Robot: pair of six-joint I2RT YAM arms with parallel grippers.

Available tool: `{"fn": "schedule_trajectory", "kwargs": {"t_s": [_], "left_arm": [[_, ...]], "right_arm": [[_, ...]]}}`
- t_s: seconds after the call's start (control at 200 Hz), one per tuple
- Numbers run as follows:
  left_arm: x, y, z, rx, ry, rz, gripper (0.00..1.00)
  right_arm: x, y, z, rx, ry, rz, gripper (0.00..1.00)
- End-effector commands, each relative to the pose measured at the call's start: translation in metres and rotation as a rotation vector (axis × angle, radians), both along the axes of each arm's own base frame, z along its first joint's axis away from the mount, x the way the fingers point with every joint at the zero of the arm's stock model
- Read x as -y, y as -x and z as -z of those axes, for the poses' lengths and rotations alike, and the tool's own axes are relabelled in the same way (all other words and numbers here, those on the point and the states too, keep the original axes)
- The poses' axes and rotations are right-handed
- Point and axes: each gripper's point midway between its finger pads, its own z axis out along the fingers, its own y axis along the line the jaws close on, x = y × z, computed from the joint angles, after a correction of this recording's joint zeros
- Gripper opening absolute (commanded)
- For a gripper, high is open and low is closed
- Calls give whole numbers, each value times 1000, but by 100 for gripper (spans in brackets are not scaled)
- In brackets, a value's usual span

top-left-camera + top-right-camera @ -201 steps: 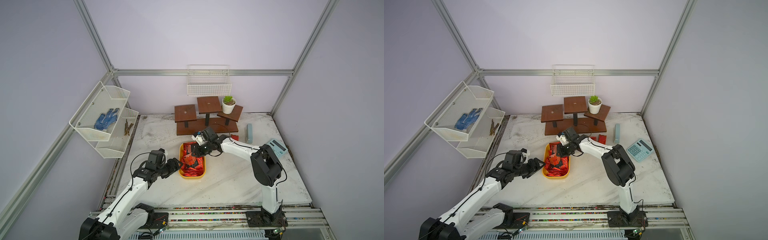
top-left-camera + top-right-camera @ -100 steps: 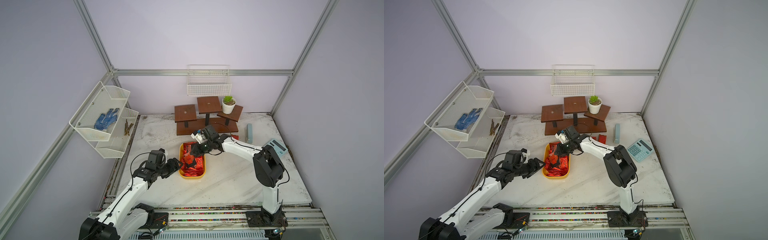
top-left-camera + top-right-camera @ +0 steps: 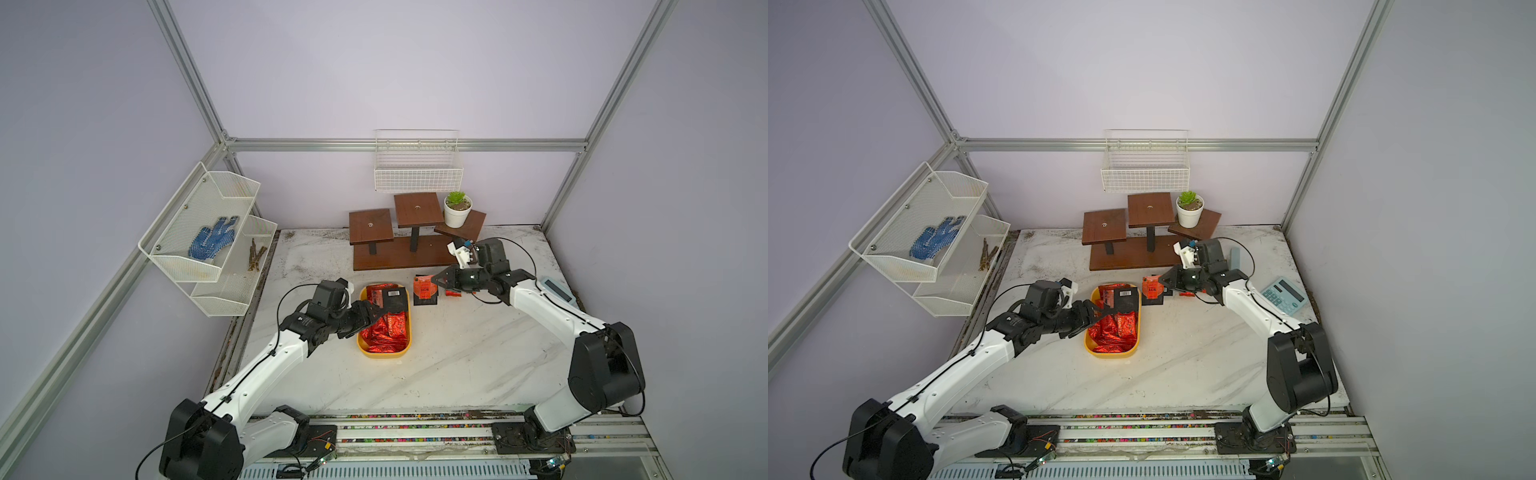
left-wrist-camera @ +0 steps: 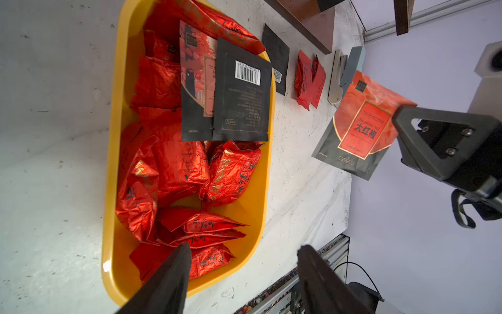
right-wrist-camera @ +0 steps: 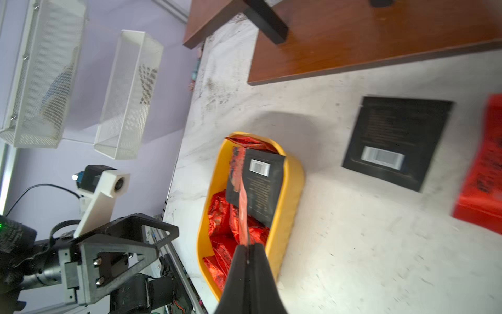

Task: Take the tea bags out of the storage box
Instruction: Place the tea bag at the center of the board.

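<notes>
Storage box: the yellow storage box sits on the white table in front of the wooden stand, between the two arms.
Contents: crinkled red foil tea bags fill most of it. A black barcode sachet lies on top at the end nearer the stand.
Left gripper: the left gripper hangs over the box's left rim. Both top views show it too small to judge.
Left wrist adds: the fingers stand apart with nothing between them, released. A red-faced sachet lies tucked under the barcode sachet.
Right gripper: the right gripper is clenched on an emblem sachet, outside the box near its far right corner.
Emblem sachet, left wrist: its full face shows, a red-orange emblem on black, pinched at one edge and held up off the table.
Emblem sachet, right wrist: only edge-on, a thin red strip running out from the closed tips.
Already out: a table sachet, black with its barcode up, lies beside red foil packets. In both top views the held sachet covers most of the black one.
</notes>
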Motion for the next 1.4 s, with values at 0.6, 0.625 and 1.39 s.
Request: {"fn": "schedule_trajectory", "kwargs": {"t_s": [0.6, 0.625, 1.39], "left_arm": [[26, -38, 2, 29, -53, 101, 60], [27, -39, 4, 25, -58, 105, 59], [6, -84, 40, -41, -344, 83, 63]], "right_arm": [[45, -5, 143, -181, 169, 96, 0], [47, -5, 145, -184, 181, 101, 0], [68, -2, 64, 10, 284, 211, 52]]}}
